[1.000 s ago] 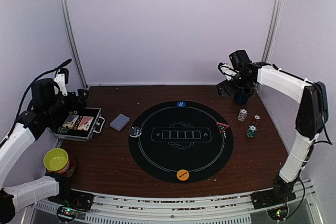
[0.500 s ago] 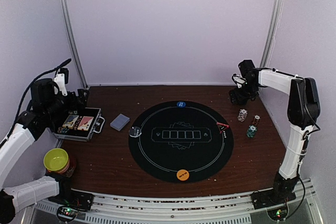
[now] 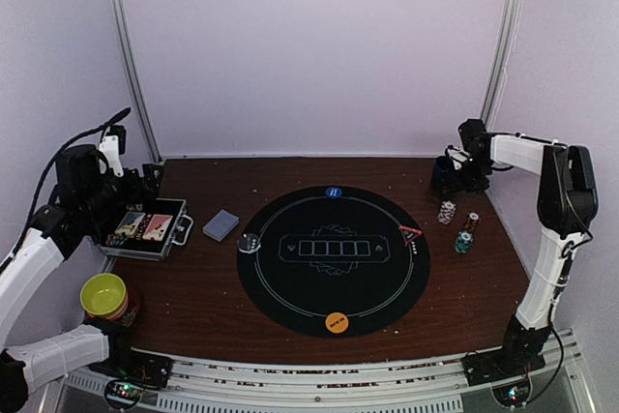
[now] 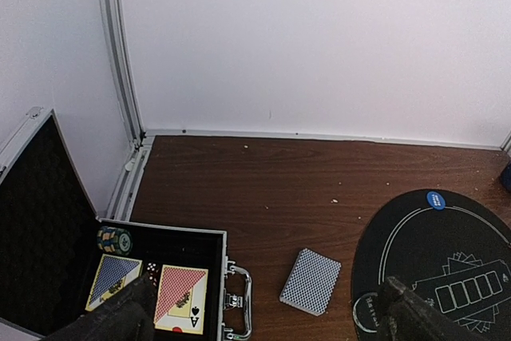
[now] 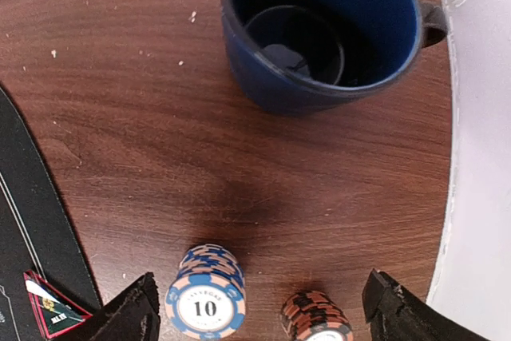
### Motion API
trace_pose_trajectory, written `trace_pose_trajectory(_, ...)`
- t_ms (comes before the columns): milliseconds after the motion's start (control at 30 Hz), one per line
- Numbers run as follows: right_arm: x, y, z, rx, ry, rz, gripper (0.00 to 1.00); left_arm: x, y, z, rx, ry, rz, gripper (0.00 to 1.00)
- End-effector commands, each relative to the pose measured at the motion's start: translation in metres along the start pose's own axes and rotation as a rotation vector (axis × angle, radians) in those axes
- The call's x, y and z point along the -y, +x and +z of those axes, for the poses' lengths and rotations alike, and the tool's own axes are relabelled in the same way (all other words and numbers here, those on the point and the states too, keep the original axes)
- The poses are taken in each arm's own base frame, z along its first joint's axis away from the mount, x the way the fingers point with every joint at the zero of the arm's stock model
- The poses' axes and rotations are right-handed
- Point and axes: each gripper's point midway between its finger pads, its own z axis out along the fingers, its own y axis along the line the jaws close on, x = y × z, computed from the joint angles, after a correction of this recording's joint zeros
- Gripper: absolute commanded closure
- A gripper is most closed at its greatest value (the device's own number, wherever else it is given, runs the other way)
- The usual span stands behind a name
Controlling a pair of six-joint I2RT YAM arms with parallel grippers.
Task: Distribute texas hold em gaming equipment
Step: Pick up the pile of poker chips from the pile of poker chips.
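A grey-blue-backed card deck [image 3: 221, 224] [image 4: 310, 281] lies left of the round black mat [image 3: 334, 258]. On the mat sit a blue button [image 3: 333, 192], an orange button [image 3: 337, 321] and a red triangle marker [image 3: 410, 233]. Three chip stacks [image 3: 446, 212] [image 3: 470, 222] [image 3: 463, 242] stand right of the mat. My right gripper [image 3: 451, 179] [image 5: 259, 313] hangs open above the blue-striped stack [image 5: 206, 293] and the orange-black stack [image 5: 315, 317], both between its fingers and untouched. Over the open case [image 3: 145, 229], my left gripper [image 3: 145, 181] [image 4: 267, 317] is open and empty.
A dark blue cup [image 3: 447, 177] [image 5: 319, 29] stands just behind the chip stacks, near the right wall. The case [image 4: 215, 237] holds cards and a green chip [image 4: 113, 239]. A yellow-green bowl [image 3: 103, 294] sits at the front left. A small black-and-white disc [image 3: 250, 243] lies at the mat's left edge.
The right arm has swung toward the right wall and its gripper has come down by the cup and chip stacks. The left arm has not moved.
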Motion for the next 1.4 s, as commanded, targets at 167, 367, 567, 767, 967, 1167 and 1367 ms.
trace_pose_trajectory(167,-0.003,-0.005,-0.011,0.042,-0.031,0.024,0.14,-0.002,-0.017,-0.008,0.052,-0.005,-0.009,0.02)
trace_pose_trajectory(367,-0.01,0.003,-0.001,0.014,-0.06,0.006,0.17,-0.003,-0.017,-0.008,0.053,-0.01,-0.006,0.02)
trace_pose_trajectory(567,-0.016,0.01,0.004,-0.01,-0.091,-0.006,0.2,-0.005,-0.017,-0.007,0.051,-0.017,-0.006,0.02)
trace_pose_trajectory(767,-0.017,0.018,0.01,-0.048,-0.091,-0.026,0.22,-0.006,-0.016,-0.007,0.049,-0.019,-0.008,0.02)
trace_pose_trajectory(967,-0.021,0.026,0.013,-0.075,-0.101,-0.038,0.22,-0.006,-0.017,-0.007,0.051,-0.019,-0.007,0.02)
trace_pose_trajectory(1167,-0.025,0.032,0.017,-0.101,-0.108,-0.049,0.26,-0.006,-0.017,-0.008,0.053,-0.019,-0.008,0.02)
trace_pose_trajectory(1367,-0.027,0.036,0.02,-0.116,-0.106,-0.058,0.29,-0.006,-0.017,-0.008,0.053,-0.022,-0.007,0.02)
